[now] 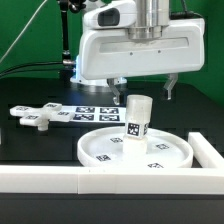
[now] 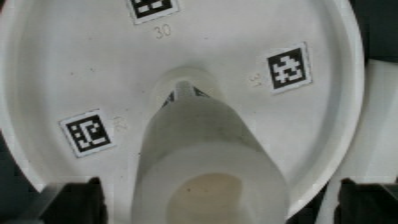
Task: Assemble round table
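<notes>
A flat matte black table top (image 1: 30, 150) is fenced along its near edge by a long straight white border wall (image 1: 50, 181). The thin flat white marker board (image 1: 88, 110) lies farther back on it. Behind hangs a plain green backdrop (image 1: 25, 35), evenly lit

place: robotics lab | cues: green backdrop (image 1: 25, 30), black table (image 1: 35, 150), marker board (image 1: 90, 110)

Post on the round disc, seen from close above

The short post (image 2: 205, 165) stands on the white disc (image 2: 98, 70), large and blurred. Three square tags (image 2: 286, 68) mark the disc (one cut by the frame edge). The gripper (image 2: 210, 205) has its dark fingers (image 2: 68, 202) flanking the post, clear of it.
</notes>
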